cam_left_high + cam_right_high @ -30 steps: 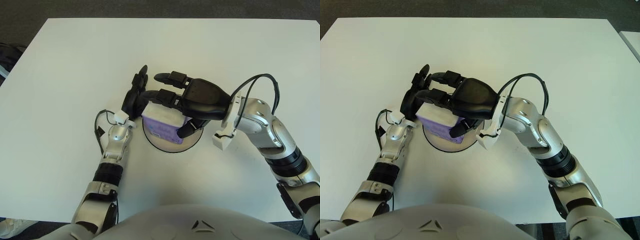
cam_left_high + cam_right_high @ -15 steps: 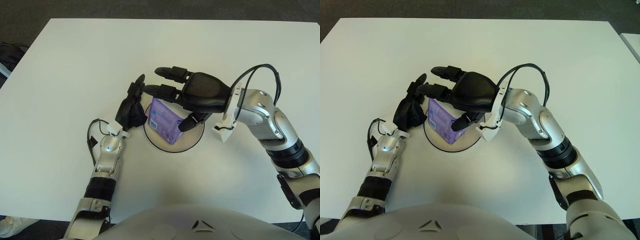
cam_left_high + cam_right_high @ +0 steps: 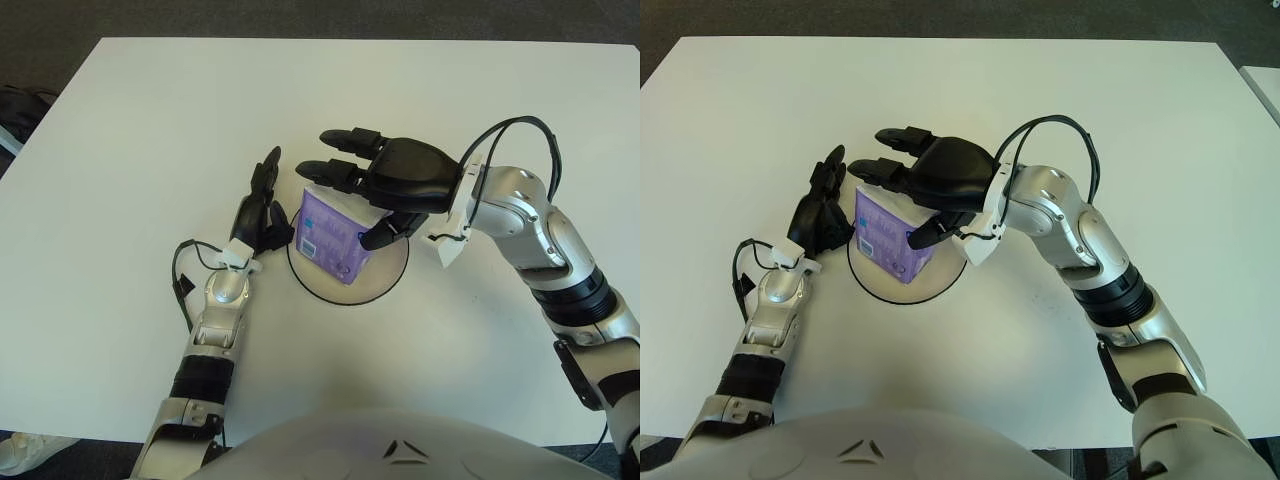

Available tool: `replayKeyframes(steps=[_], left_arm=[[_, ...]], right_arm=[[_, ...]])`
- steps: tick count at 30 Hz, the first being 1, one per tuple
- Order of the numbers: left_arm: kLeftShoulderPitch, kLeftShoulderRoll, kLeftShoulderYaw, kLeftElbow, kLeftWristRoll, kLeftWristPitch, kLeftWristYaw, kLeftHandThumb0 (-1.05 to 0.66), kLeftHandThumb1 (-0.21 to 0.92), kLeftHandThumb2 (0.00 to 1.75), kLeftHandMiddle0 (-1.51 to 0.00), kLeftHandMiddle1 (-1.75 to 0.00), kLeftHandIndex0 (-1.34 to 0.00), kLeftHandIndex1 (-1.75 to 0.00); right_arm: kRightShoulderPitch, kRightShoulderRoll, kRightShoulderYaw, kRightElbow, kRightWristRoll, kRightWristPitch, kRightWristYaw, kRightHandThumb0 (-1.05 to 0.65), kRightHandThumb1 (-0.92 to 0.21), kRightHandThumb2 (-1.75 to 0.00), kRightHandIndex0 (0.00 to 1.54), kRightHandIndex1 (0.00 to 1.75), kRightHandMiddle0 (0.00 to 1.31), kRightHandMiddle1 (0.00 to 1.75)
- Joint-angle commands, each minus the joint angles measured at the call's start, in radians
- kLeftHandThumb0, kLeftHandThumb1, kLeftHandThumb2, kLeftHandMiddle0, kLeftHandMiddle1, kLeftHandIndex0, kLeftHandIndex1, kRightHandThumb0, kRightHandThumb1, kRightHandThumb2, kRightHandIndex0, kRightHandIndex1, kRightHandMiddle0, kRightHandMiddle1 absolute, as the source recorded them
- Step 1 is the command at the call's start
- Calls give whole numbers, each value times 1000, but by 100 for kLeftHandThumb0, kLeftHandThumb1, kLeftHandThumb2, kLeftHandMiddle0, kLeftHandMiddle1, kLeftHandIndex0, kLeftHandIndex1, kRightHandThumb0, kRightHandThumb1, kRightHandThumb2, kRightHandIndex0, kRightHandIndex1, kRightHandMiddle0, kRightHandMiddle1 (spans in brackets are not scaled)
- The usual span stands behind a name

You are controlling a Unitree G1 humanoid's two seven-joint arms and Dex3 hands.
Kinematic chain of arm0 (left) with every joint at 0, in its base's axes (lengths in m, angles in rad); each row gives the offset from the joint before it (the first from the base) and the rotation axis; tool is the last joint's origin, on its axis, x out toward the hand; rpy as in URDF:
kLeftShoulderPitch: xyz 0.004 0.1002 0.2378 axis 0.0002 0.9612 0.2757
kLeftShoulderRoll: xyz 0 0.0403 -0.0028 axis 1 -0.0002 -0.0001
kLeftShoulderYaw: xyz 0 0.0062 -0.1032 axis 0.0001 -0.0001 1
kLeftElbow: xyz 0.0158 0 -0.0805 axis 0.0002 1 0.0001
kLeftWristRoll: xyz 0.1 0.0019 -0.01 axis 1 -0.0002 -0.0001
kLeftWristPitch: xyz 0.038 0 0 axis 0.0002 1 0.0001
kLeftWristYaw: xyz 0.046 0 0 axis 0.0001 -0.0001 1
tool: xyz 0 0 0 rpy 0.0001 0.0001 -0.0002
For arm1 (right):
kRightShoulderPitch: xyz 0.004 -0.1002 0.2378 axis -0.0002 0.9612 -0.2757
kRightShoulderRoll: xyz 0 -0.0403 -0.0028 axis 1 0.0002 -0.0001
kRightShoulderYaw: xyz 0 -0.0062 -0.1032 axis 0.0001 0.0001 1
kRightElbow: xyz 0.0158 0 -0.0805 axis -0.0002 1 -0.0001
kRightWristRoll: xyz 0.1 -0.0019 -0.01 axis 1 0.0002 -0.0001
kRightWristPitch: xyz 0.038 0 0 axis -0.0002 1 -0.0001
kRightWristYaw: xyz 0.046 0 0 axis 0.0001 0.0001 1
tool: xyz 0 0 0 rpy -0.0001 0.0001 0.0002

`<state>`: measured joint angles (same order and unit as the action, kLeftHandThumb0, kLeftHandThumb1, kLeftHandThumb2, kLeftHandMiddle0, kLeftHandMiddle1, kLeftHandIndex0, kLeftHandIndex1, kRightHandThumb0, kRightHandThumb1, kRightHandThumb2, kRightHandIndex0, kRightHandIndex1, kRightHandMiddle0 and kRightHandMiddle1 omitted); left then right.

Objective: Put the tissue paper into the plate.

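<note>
A purple tissue pack [image 3: 333, 238] stands on its side in a white round plate [image 3: 385, 285] with a dark rim, near the table's middle. My right hand [image 3: 385, 180] hovers over the pack's far right side with fingers spread, thumb close to the pack's right edge, holding nothing. My left hand [image 3: 260, 212] is just left of the plate, fingers extended and relaxed, near the pack's left side but not gripping it.
The plate sits on a white table [image 3: 150, 130]. A black cable [image 3: 520, 150] loops above my right forearm. The table's far edge borders dark floor [image 3: 300, 15].
Both hands stayed close around the pack. The pack now stands on edge in the plate. My left hand shifted slightly to the left, my right hand slightly up and right.
</note>
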<state>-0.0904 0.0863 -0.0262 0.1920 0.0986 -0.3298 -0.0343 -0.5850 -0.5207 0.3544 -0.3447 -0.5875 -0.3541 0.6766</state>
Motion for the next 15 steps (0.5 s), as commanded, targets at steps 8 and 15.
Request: replayKeyframes(steps=[8, 15], left_arm=[[-9, 19, 22, 204, 30, -25, 68, -84, 92, 120, 0, -12, 0, -33], [-36, 36, 20, 296, 54, -66, 109, -83, 92, 118, 0, -9, 0, -24]], right_arm=[[-15, 21, -46, 62, 65, 3, -54, -96, -92, -92, 3, 2, 1, 6], [-20, 62, -82, 83, 191, 110, -27, -97, -92, -85, 4, 2, 0, 7]])
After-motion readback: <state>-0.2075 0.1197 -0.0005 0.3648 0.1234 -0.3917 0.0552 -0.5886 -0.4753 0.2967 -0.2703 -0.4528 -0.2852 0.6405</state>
